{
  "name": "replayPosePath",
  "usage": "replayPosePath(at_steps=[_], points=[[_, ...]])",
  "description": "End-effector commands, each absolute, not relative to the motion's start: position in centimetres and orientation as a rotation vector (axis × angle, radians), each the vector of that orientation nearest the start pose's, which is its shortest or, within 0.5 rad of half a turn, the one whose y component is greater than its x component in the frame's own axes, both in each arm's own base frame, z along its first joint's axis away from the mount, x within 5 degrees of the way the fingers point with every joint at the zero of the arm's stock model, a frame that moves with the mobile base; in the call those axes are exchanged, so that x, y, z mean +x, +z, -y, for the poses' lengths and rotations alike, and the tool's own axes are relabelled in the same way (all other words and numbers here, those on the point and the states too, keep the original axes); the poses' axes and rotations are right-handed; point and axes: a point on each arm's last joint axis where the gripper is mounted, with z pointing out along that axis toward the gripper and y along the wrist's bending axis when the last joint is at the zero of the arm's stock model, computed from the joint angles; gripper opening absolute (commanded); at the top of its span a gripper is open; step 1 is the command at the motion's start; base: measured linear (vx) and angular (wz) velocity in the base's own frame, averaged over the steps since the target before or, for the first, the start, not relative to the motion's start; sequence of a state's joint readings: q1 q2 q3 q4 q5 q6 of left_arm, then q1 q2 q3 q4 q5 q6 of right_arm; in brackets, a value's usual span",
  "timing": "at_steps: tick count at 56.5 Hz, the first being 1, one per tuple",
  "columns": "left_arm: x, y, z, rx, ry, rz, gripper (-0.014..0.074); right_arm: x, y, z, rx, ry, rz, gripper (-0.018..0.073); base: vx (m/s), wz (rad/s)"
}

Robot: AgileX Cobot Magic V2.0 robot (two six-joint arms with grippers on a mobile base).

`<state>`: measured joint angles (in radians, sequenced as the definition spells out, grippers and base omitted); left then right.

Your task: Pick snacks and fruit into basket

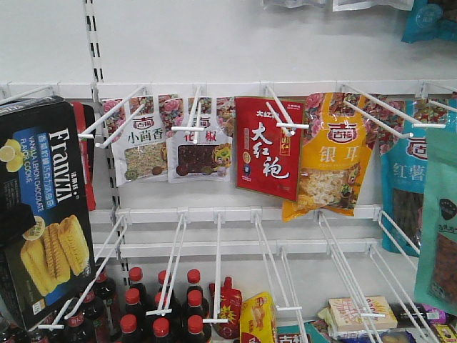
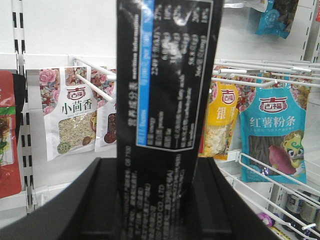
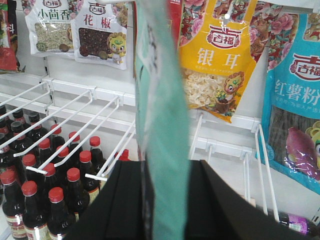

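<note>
gripping the franzzi cookie box (image 2: pixel 165 90) btwn its two black fingers (image 2: pixel 95 200), the left gripper (image 2: pixel 156 167) is clamped on the box's sides; box stands upright, rising twd 12 o'clock out of the jaws, its small-print side facing the wrist cam. in the front view it fills the 9 o'clock edge, yellow wafers at its lower end, in front of the shelf hooks. right gripper (image 3: pixel 160 170) is pinched closed on the mint-green pouch (image 3: pixel 162 115), which stands edge-on, going up to 12 o'clock; front view shows it at the 3 o'clock edge. behind, on the white pegs (image 1: pixel 218 264): red pouch (image 1: pixel 269 146) near centre, yellow pouch (image 1: pixel 328 153) just at its 3 o'clock, teal-blue pouch (image 1: pixel 400 193) further that way. red-capped bottles (image 1: pixel 161 314) stand at 6 o'clock.
</note>
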<state>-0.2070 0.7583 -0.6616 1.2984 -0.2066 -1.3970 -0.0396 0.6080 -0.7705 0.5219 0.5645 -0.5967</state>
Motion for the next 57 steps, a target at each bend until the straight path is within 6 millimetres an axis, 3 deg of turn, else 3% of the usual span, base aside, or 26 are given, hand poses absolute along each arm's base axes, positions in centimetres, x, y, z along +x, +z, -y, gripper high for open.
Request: replayPosePath(at_steps=[1, 57], points=[[15.05, 38.24, 5.27, 0.239, -0.443, -1.47, 0.0002, 11.33, 39.39, -1.69, -0.234, 0.093, -1.692, -0.0009, 0.0, 0.0], [15.05, 38.25, 5.25, 0.239, -0.442, -1.47, 0.0002, 11.33, 39.39, -1.69, -0.234, 0.093, -1.692, -0.0009, -0.12, -0.05]])
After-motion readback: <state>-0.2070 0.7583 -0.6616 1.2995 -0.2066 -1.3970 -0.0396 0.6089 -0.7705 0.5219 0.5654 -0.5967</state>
